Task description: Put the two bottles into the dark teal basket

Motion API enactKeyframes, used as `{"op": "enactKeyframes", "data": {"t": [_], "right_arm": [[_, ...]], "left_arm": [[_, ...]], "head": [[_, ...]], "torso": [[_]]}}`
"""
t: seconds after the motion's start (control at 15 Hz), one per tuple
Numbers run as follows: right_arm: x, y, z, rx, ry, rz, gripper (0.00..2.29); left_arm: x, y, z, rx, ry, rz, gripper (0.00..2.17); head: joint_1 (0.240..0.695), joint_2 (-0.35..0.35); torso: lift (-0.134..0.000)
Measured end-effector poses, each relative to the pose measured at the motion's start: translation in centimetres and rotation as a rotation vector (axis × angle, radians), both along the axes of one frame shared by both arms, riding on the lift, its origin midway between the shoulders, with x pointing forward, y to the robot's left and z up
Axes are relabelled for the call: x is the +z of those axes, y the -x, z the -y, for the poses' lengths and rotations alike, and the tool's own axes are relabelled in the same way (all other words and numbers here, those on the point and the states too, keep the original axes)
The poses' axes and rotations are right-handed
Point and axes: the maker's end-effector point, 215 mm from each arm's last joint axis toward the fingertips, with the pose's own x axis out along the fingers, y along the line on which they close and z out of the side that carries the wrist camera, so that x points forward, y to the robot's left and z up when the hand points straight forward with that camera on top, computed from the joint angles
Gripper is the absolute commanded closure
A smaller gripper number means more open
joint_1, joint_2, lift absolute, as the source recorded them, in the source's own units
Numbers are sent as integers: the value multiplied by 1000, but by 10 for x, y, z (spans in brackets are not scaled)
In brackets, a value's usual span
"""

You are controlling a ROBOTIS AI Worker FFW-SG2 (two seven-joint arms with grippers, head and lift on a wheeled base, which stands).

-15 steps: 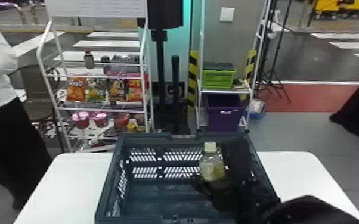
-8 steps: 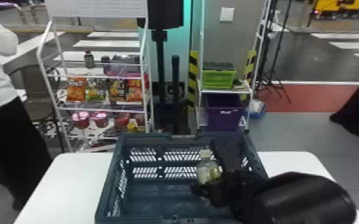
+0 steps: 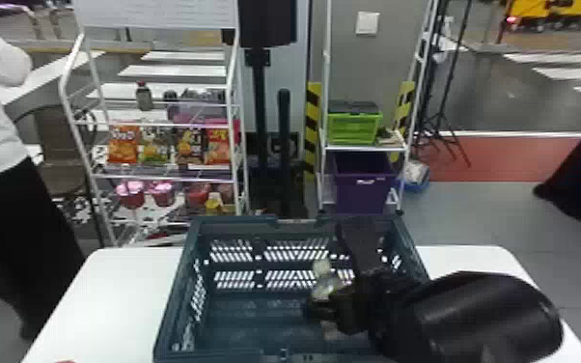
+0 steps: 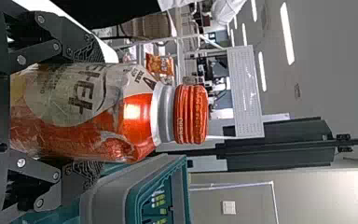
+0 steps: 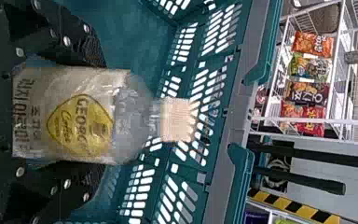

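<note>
Right wrist view: the right gripper (image 5: 98, 115) is opening to release a clear, yellow-labelled plastic bottle (image 5: 84, 116); too high release may topple it.

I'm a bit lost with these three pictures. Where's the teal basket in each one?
Head view: the basket stands on the white table, low in the middle.
Left wrist view: part of its rim, beside the red-capped bottle.
Right wrist view: its slotted walls and rim, around and beyond the pale-capped bottle.
Shared landmark: an orange snack bag in the background.
</note>
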Motion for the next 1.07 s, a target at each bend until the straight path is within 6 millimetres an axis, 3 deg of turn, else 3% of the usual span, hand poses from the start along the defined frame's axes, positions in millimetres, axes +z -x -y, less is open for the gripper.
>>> {"op": "enactKeyframes", "data": {"t": [0.13, 0.33, 0.67, 0.8, 0.93, 1.07], "right_arm": [[-6, 9, 2, 0, 7, -35, 16], [14, 7, 1, 2, -1, -7, 16], [81, -21, -16, 2, -116, 293, 19], [104, -20, -17, -1, -181, 418, 19], [114, -5, -1, -25, -215, 503, 19], [116, 20, 31, -69, -229, 565, 19]], "left_arm": [[1, -1, -1, 1, 2, 1, 1983], [-1, -3, -6, 8, 6, -1, 1983], [-4, -3, -9, 12, 9, -4, 1983], [-2, -5, -8, 12, 11, 0, 1983], [-1, -6, -8, 14, 12, 2, 1983], [0, -5, -8, 15, 14, 3, 1983]], "head": [[499, 0], [499, 0], [499, 0], [499, 0], [499, 0], [499, 0]], "torso": [[0], [0], [0], [0], [0], [0]]}}
